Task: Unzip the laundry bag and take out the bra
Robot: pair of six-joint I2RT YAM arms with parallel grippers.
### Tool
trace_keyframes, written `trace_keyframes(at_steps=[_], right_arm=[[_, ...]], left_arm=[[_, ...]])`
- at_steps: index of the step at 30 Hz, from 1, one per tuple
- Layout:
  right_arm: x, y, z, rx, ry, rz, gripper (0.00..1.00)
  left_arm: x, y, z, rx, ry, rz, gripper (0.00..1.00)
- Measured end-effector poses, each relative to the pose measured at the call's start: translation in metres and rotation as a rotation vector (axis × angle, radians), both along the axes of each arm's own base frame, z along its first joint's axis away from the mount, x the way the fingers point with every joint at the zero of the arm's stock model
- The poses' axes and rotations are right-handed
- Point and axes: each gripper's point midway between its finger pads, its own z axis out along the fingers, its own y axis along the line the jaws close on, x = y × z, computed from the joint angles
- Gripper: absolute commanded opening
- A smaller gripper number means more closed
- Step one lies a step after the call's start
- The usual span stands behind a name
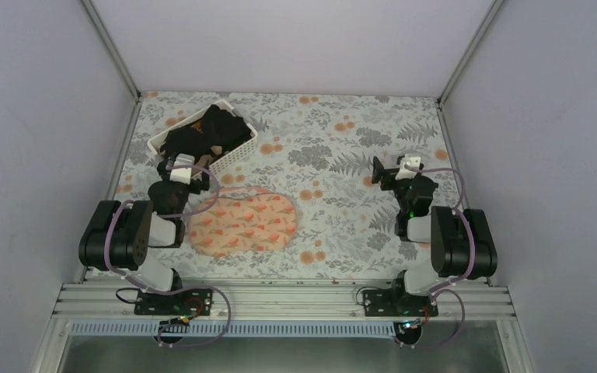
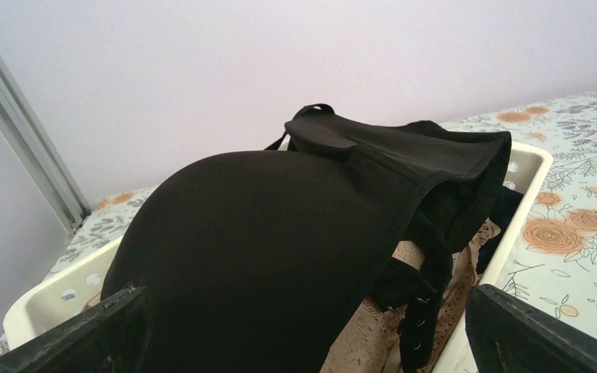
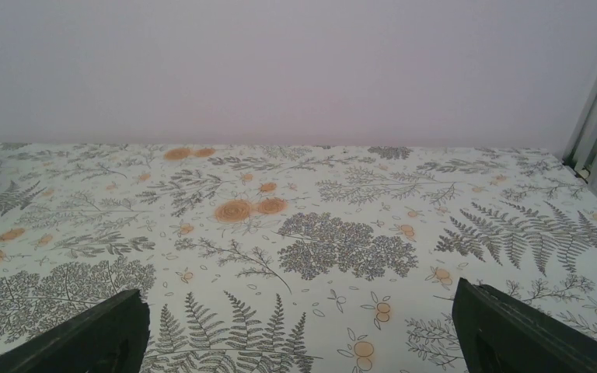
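Laundry bag lying shut on the counter, both grippers off it.

The pink, flower-printed laundry bag (image 1: 242,221) lies flat on the floral counter (image 1: 342,233), just to the right of the left arm and near the counter's near edge, with no opening that can be made out from above. The left gripper (image 1: 185,165) is beyond the bag at the near rim of the white slatted basket (image 1: 246,143). Its fingers (image 2: 85,334) are spread wide and grip nothing, and they face a black padded garment (image 2: 280,233) heaped in the basket over some beige lace (image 2: 365,334). The right gripper (image 1: 381,172) is well apart on the right, over bare counter, jaws wide apart and empty.
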Motion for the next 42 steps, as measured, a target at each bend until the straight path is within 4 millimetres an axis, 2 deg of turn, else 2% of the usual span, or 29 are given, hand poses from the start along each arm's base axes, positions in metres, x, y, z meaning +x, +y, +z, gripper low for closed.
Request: trace_keyframes(at_steps=[4, 7, 8, 11, 13, 15, 18, 20, 22, 25, 30, 32, 37, 42], right_arm=[[0.001, 0.000, -0.001, 0.001, 0.009, 0.002, 1.00], [0.014, -0.001, 0.002, 0.005, 0.058, 0.001, 1.00], [0.023, -0.002, 0.010, 0.009, 0.067, -0.001, 1.00], [0.049, -0.004, 0.052, 0.024, 0.062, -0.004, 1.00], [0.056, -0.003, 0.082, 0.031, 0.045, 0.005, 1.00], [0.053, 0.002, 0.105, 0.041, 0.033, 0.031, 0.99], [0.039, 0.012, 0.127, 0.068, 0.026, 0.081, 0.93], [0.030, 0.018, 0.133, 0.097, 0.039, 0.109, 0.87], [0.024, 0.025, 0.135, 0.130, 0.066, 0.137, 0.85], [0.020, 0.050, 0.134, 0.163, 0.139, 0.197, 0.84], [-0.002, 0.130, 0.123, 0.171, 0.272, 0.382, 0.80], [-0.017, 0.161, 0.110, 0.184, 0.347, 0.455, 0.80], [-0.050, 0.211, 0.068, 0.222, 0.543, 0.561, 0.79], [-0.099, 0.252, 0.014, 0.212, 0.743, 0.651, 0.79]], left_arm=[[0.000, 0.000, 0.000, 0.000, 0.000, 0.000, 1.00], [0.000, 0.000, 0.000, 0.000, 0.000, 0.000, 1.00], [0.000, 0.000, 0.000, 0.000, 0.000, 0.000, 1.00], [0.000, 0.000, 0.000, 0.000, 0.000, 0.002, 1.00], [0.000, 0.002, 0.000, -0.003, 0.006, 0.014, 1.00], [-0.001, 0.008, 0.006, -0.014, 0.014, 0.038, 1.00], [0.010, 0.022, 0.031, -0.033, 0.005, 0.072, 1.00], [0.019, 0.030, 0.047, -0.032, -0.002, 0.086, 1.00], [0.026, 0.035, 0.062, -0.026, 0.011, 0.092, 1.00], [0.032, 0.036, 0.073, -0.004, 0.077, 0.076, 1.00], [0.032, 0.034, 0.089, 0.042, 0.201, 0.015, 1.00], [0.025, 0.032, 0.097, 0.066, 0.246, -0.010, 1.00], [0.003, 0.017, 0.124, 0.138, 0.318, -0.110, 1.00], [-0.027, -0.022, 0.155, 0.191, 0.371, -0.359, 1.00]])
